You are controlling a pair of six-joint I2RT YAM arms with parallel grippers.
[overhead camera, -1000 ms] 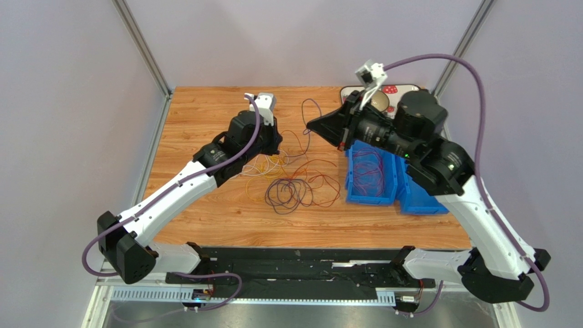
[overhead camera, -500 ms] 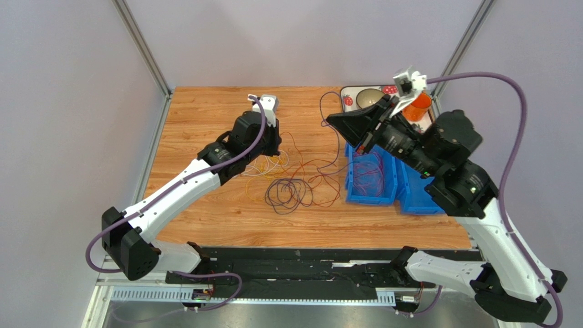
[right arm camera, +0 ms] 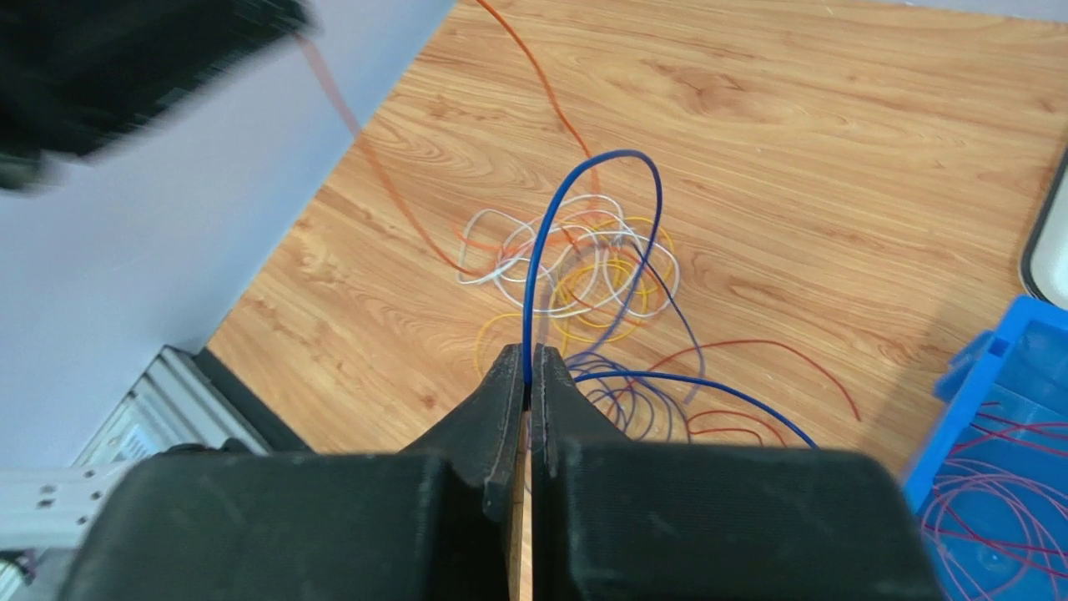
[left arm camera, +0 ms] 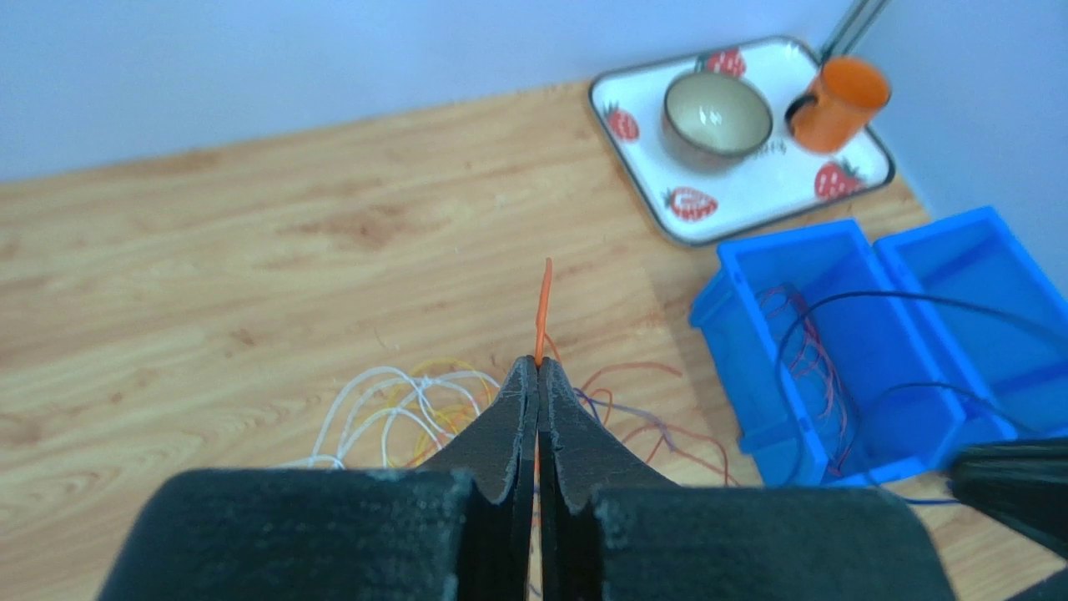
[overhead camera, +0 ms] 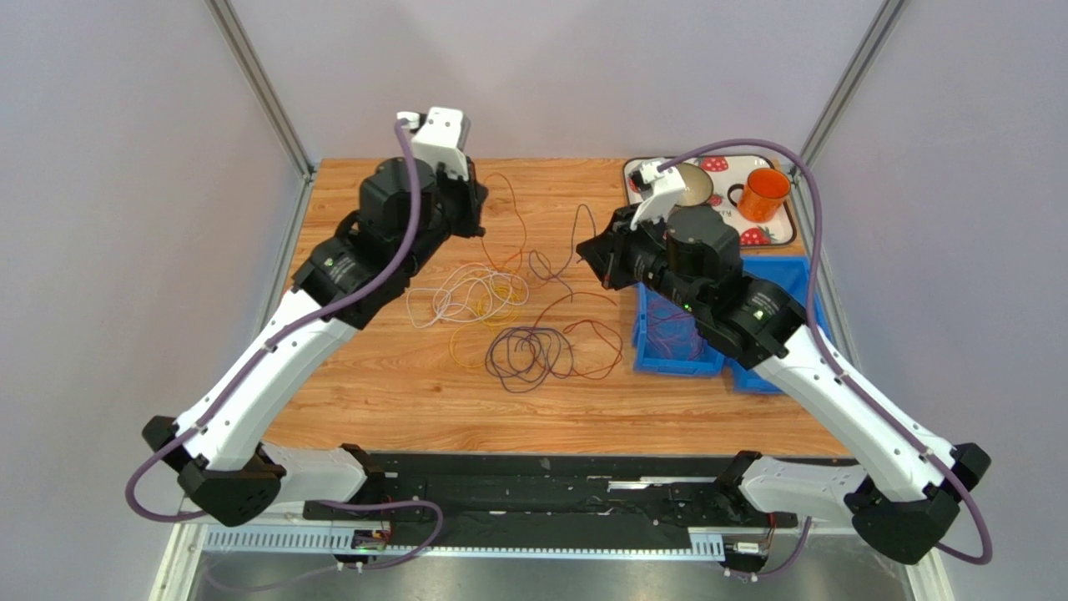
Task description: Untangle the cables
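Note:
The cables (overhead camera: 533, 344) lie tangled mid-table: white and yellow loops (overhead camera: 474, 296) to the left, purple and red loops nearer me. My left gripper (overhead camera: 481, 200) is raised over the back of the table and shut on an orange cable (left arm camera: 544, 307), which sticks out past its tips (left arm camera: 538, 366) and trails down to the pile. My right gripper (overhead camera: 584, 253) is shut on a blue cable (right arm camera: 589, 163). That cable arches up from its tips (right arm camera: 528, 354) and drops back into the tangle (right arm camera: 589, 282).
Two blue bins (overhead camera: 652, 351) stand at the right, the left one holding red and purple wires (overhead camera: 677, 328). A strawberry-print tray (overhead camera: 780, 232) at the back right carries a bowl (left arm camera: 716, 110) and an orange cup (overhead camera: 762, 194).
The left arm rose and pulled back-left, drawing the orange cable up from the pile. The right arm swung up toward the tray, then came back down and left with the blue cable.

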